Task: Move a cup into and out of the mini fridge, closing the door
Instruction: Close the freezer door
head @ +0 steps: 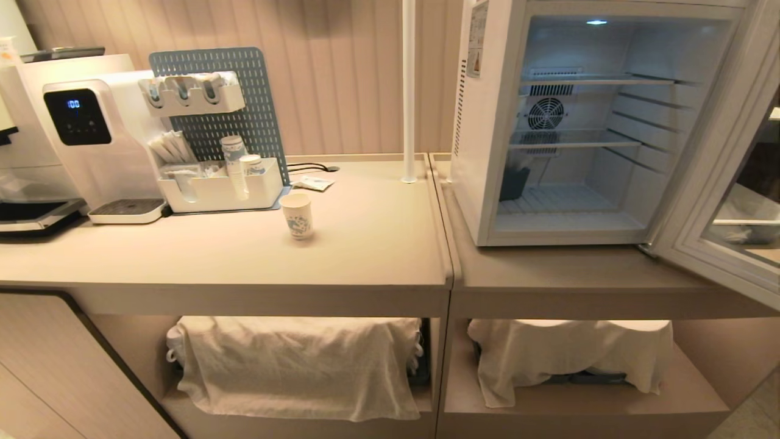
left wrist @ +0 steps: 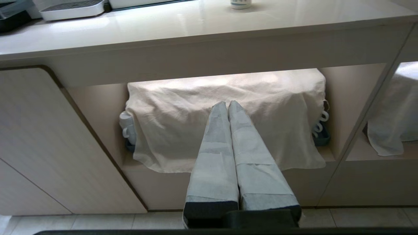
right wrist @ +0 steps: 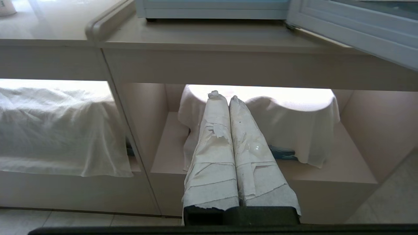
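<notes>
The cup (head: 297, 215), white paper with a blue pattern, stands upright on the left counter, well left of the mini fridge (head: 585, 122). The fridge stands on the right counter with its interior lit, and its door (head: 725, 183) is swung wide open to the right. Neither arm shows in the head view. My left gripper (left wrist: 227, 105) is shut and empty, held low in front of the cloth-covered shelf under the left counter. My right gripper (right wrist: 222, 98) is shut and empty, low before the shelf under the fridge. The cup's base (left wrist: 240, 4) shows about midway back on the counter.
A water dispenser (head: 91, 134) and a white organiser (head: 219, 183) with a stack of cups (head: 234, 161) stand behind the cup. A white pole (head: 408, 91) rises between the counters. A dark tub (head: 515, 183) sits on the fridge floor. Cloths (head: 292, 366) cover the lower shelves.
</notes>
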You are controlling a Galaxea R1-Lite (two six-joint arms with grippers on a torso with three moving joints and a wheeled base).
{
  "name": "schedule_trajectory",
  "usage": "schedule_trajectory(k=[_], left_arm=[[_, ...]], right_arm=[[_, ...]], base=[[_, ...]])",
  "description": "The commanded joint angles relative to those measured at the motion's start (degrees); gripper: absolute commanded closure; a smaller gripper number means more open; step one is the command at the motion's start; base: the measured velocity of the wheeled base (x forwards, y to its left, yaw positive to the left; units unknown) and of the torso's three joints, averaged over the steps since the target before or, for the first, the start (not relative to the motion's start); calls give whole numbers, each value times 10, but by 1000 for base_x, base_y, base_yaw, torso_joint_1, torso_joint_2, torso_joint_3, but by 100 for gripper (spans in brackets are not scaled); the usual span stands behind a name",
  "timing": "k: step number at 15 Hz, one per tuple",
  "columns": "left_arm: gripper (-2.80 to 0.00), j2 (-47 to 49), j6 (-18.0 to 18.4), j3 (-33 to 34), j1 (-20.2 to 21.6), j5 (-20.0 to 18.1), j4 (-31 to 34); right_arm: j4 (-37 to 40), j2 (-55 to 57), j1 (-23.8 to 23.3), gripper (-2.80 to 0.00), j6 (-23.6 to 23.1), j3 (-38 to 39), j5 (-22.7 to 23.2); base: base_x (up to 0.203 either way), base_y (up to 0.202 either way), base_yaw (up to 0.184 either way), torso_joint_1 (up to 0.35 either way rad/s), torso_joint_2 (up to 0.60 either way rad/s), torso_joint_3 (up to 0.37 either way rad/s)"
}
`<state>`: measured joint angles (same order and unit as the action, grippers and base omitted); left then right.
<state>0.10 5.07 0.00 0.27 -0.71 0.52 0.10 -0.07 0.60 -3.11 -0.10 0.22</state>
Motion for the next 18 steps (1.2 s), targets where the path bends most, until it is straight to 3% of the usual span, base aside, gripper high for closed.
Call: schedule_trajectory(k=[1,14,18], left_arm=[[0,1,0,0,1,0,0],[0,-1,-1,0,0,0,1],[0,-1,-2,0,0,0,1]], right_arm=[[0,0,0,0,-1,0,0],[0,0,0,0,-1,0,0],[0,0,0,0,-1,0,0]], base=[[0,-193,-1,2,2,2],[0,-192,1,1,4,3],[0,-44,-1,-1,1,0]])
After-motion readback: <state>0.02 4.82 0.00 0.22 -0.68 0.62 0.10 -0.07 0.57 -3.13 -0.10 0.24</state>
